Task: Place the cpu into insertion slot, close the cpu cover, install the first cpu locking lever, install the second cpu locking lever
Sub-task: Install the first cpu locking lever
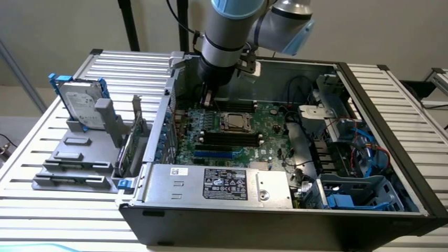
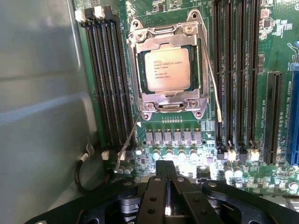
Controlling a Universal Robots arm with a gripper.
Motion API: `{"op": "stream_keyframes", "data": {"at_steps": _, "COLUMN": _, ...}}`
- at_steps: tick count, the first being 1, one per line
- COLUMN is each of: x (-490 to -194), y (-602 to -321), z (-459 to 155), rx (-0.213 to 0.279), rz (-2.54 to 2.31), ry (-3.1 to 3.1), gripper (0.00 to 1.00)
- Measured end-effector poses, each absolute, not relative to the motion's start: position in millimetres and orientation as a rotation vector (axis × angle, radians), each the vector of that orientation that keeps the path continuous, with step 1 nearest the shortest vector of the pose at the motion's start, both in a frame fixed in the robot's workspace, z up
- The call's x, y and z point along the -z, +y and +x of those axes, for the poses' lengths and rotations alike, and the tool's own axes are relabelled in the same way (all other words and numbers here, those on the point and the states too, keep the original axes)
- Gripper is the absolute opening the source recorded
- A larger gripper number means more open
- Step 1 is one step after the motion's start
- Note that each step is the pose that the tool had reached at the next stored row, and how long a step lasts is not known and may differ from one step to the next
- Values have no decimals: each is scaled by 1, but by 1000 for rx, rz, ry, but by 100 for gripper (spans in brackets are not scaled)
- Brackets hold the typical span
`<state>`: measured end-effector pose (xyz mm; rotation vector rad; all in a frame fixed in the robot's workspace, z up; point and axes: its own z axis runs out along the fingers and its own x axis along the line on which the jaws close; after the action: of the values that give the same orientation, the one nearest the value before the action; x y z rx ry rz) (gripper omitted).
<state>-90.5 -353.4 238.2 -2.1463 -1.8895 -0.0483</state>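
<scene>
Black gripper [image 2: 167, 170], shut and empty, is hovering near a thin silvery wire lever [image 2: 130, 135], likely springy; catch its tip.

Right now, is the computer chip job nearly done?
About halfway. Done: the cpu lies in place, and the cover looks down around it. In hand: nothing; the gripper is shut and empty, closest to the near lever. Left: the near lever and the far lever both stick out loose, not yet latched.
</scene>
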Motion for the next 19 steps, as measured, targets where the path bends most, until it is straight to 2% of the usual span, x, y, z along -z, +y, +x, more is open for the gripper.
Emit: {"op": "stream_keyframes", "data": {"at_steps": 19, "x": -239, "y": -353, "z": -94, "rx": 101, "rz": -2275, "ry": -1663, "gripper": 11}}
